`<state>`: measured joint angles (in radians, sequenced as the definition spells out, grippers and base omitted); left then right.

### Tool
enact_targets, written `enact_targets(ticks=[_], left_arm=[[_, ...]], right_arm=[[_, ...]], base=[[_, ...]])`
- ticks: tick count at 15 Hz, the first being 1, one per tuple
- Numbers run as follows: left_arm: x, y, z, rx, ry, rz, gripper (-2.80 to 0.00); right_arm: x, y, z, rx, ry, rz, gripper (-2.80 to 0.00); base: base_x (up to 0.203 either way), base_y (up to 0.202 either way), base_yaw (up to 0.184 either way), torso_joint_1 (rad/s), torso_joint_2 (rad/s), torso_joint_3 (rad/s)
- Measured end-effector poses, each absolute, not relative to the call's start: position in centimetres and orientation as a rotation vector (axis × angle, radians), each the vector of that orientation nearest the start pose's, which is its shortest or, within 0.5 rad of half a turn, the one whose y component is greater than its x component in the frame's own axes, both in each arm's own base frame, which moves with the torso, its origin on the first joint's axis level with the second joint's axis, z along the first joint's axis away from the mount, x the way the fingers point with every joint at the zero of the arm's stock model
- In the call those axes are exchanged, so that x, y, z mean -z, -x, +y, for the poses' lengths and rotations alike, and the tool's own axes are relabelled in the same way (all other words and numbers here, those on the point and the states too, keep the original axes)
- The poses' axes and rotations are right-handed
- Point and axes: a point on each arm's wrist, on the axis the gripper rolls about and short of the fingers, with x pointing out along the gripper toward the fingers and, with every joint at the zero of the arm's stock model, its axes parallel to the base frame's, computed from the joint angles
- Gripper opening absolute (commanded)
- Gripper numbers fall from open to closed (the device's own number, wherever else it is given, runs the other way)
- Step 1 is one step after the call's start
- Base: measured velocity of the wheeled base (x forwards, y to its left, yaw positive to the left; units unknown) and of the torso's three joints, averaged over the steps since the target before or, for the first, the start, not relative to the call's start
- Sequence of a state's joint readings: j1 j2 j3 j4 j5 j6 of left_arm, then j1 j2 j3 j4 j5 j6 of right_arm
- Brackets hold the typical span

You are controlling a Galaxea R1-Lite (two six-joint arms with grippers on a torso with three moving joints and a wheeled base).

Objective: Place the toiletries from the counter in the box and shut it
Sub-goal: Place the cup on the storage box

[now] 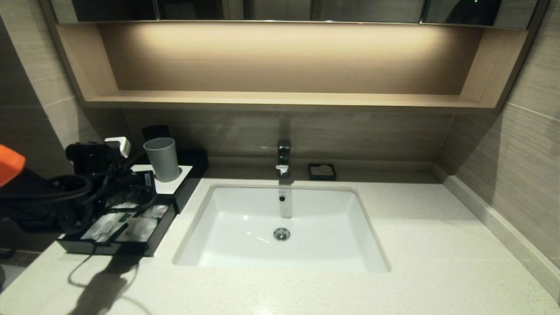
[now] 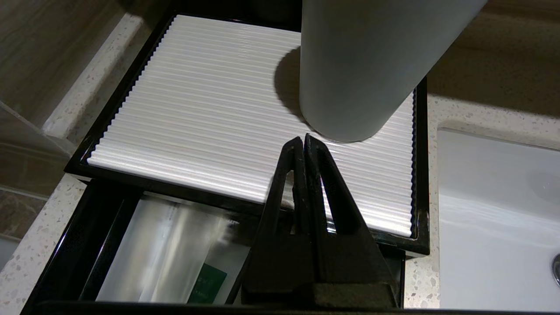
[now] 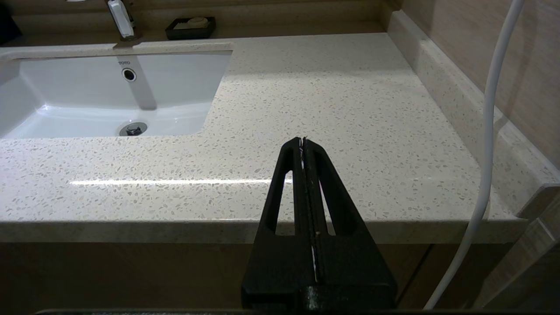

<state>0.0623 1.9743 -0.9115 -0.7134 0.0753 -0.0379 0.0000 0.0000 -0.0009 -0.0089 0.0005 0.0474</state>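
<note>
The black box (image 1: 188, 192) stands at the counter's (image 1: 437, 245) far left, beside the sink (image 1: 245, 249). Its front drawer (image 1: 109, 250) is pulled out. Clear-white wrapped toiletries lie inside it (image 1: 103, 226), one with a green band (image 1: 124, 216). The left wrist view shows the box's ribbed white panel (image 2: 197, 109), a clear packet (image 2: 162, 245) and the green band (image 2: 210, 282) in the drawer. My left gripper (image 1: 148, 178) is shut and empty over the box's front edge, its tips (image 2: 304, 138) close to a grey cup. My right gripper (image 3: 302, 140) is nearly shut, most likely on something thin, before the counter's front edge.
A grey cup (image 1: 162, 158) stands on the box's white panel, filling the top of the left wrist view (image 2: 363, 65). A dark cup (image 1: 155, 131) is behind it. A faucet (image 1: 283, 157) and a small black soap dish (image 1: 322, 171) stand behind the sink. A white cable (image 3: 490, 131) hangs at the right.
</note>
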Motion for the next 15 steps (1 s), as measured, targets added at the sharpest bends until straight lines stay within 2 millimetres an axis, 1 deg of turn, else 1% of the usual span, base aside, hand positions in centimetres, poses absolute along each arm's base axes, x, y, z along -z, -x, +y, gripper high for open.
enact_targets(ticks=[2, 10, 15], left_arm=[[-12.5, -36.7, 2.4, -0.139, 0.035, 0.344, -2.80], [-11.2, -37.6, 2.0, -0.128, 0.036, 0.335, -2.80], [-11.1, -38.1, 2.0, -0.125, 0.035, 0.330, -2.80]], right_arm=[[-7.7, 2.3, 0.0, -0.001, -0.047, -0.010, -2.80], [-7.7, 2.3, 0.0, -0.001, -0.047, -0.009, -2.80], [-7.7, 2.3, 0.0, -0.001, -0.047, -0.010, -2.80]], base=[[0.000, 0.000, 0.000, 0.000, 0.00, 0.000], [0.000, 0.000, 0.000, 0.000, 0.00, 0.000], [0.000, 0.000, 0.000, 0.000, 0.00, 0.000]])
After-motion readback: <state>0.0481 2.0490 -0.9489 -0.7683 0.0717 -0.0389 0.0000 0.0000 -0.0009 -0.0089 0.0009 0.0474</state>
